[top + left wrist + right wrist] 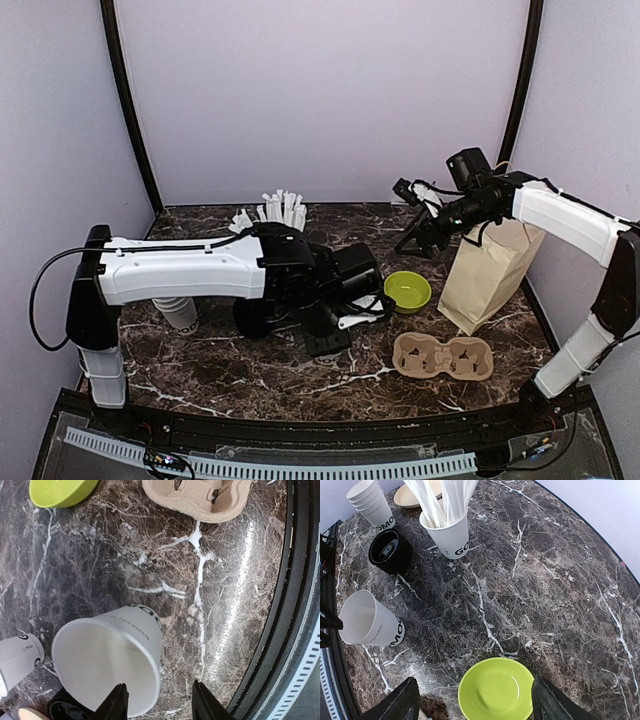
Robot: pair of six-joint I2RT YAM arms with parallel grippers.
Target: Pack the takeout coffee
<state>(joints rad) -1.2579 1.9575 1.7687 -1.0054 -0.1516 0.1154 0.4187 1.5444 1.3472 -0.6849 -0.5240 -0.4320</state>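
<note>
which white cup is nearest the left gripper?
The lone empty cup, right at the left gripper; the stacked cups and the straw cup sit farther off.

Table (560, 580) is showing dark brown-black marble, white veins running through. Upright cup (107, 665) is showing white with black lettering. Bowl (495, 690) is glowing lime green. Cup carrier (200, 497) and paper bag (490, 275) are showing tan-brown. Lid stack (390, 551) is showing black, straws (440, 500) white.
</note>
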